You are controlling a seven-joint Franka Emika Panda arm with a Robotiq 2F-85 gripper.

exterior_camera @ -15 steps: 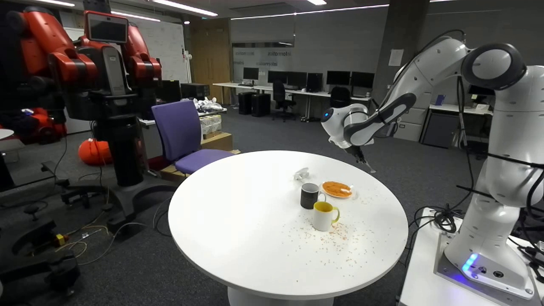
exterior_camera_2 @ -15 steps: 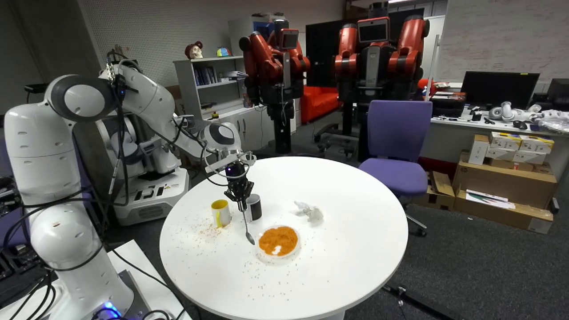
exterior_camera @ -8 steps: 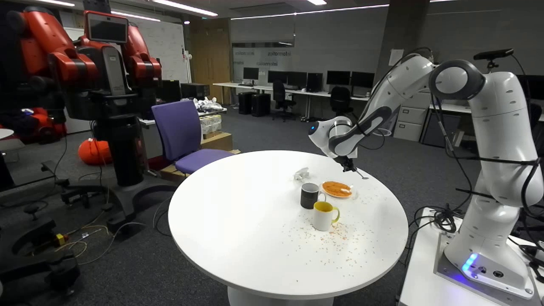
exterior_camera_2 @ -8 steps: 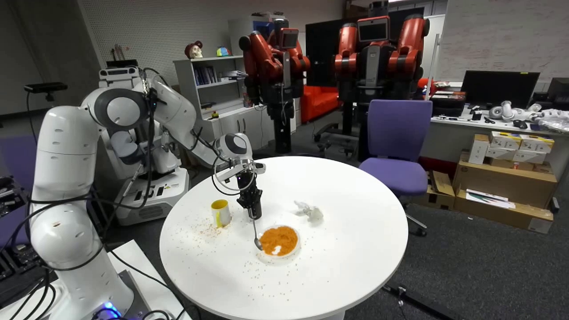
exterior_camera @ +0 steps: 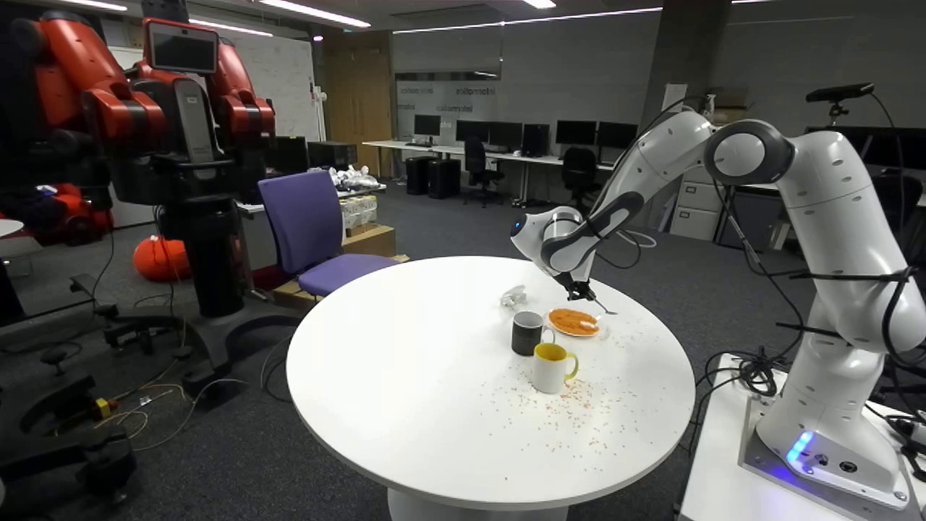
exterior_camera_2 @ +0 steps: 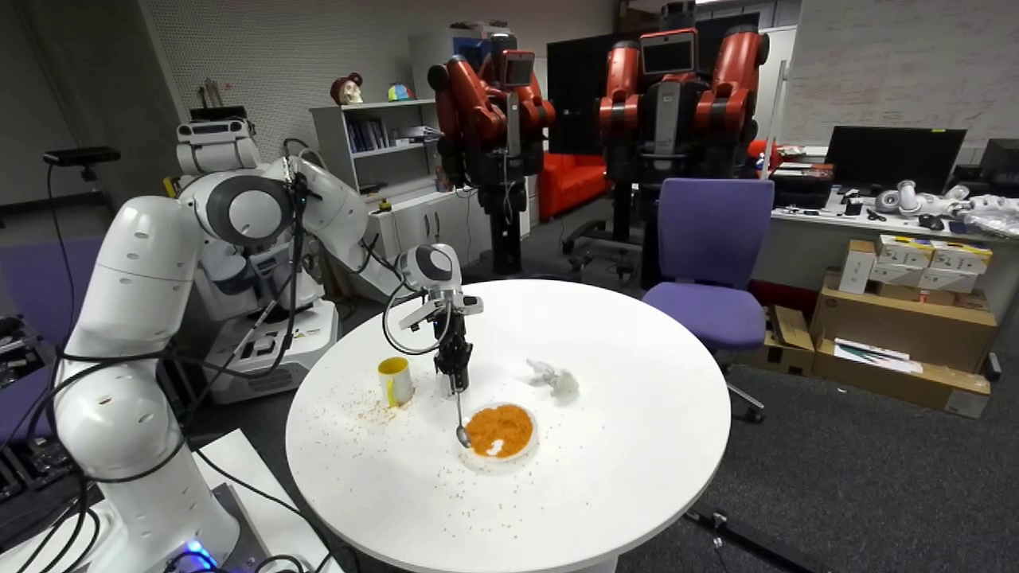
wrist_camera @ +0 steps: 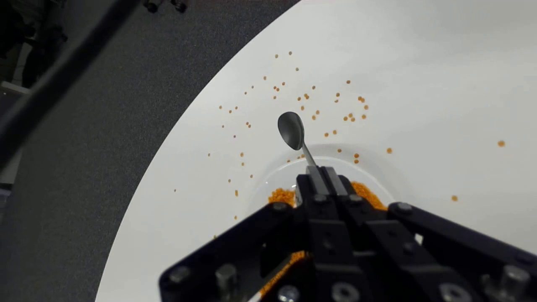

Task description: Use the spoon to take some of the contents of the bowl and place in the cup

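1. My dark fingers [wrist_camera: 318,182] are clenched on a long-handled grey metal spoon [wrist_camera: 290,130], its shank coming out between the tips.
2. My white jointed arm [exterior_camera: 832,174] leans from its base toward the white round bench [exterior_camera: 405,405], bends at a high elbow and slopes down along the forearm; I hang above the bench with the spoon slanting downward.
3. Beneath me in the wrist view sits a small shallow round dish [wrist_camera: 285,176], pale-rimmed, spread with orange grains [wrist_camera: 369,195]. The spoon's head reaches past the rim; whether it touches anything, I cannot tell.
4. Near the dish a black mug with grey inside [exterior_camera: 526,335] and a white mug with yellow inside and handle [exterior_camera: 550,373] stand upright, loose grains scattered around the latter.
5. A crumpled whitish scrap [exterior_camera_2: 555,380] lies near the dish.
6. Farther off, yellow-and-white cartons [exterior_camera_2: 959,256] bear print too small to read.
7. Farthest, pale wall lettering [exterior_camera: 474,91] repeats "informatics".
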